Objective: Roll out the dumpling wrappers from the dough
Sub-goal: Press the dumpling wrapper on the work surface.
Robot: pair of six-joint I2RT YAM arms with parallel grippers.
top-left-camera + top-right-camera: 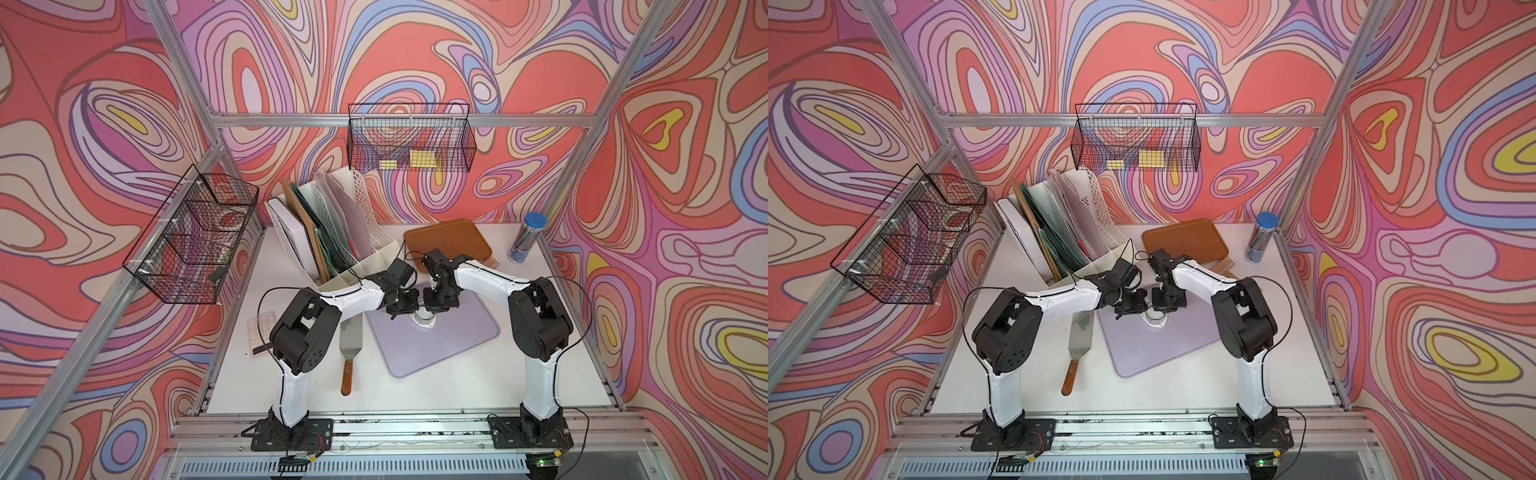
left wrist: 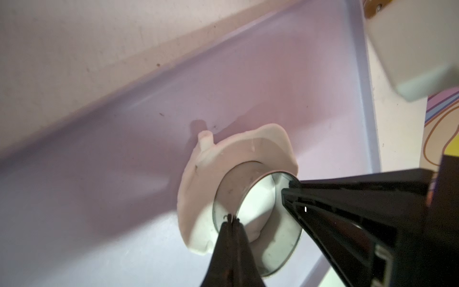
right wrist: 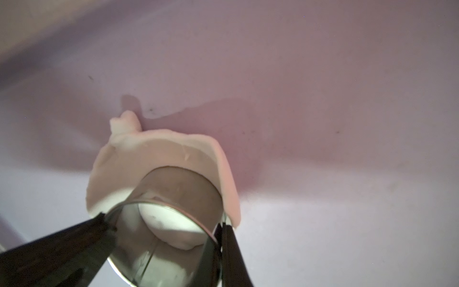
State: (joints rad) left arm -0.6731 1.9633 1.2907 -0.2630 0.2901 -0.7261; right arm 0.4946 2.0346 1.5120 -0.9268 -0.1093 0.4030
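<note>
Metal spatula (image 1: 350, 338) beside lilac mat (image 1: 457, 336), brown tray (image 1: 446, 237) and blue-capped tube (image 1: 525, 239) farther back

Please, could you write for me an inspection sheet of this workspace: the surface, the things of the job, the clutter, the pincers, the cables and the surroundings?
Surface: white table with a lavender mat; small dark specks on the mat.
Job's things: ragged white dough lies on the mat; metal ring cutter stands pressed into it, dough showing inside.
Clutter: scraper with wooden handle beside the mat; brown tray, white rack of boards and blue-capped tube at the back.
Pincers: left pincer and right pincer each shut on the cutter's rim, from opposite sides.
Cables: a black cable loops free off each arm.
Surroundings: two wire baskets hang on the frame; patterned walls.
</note>
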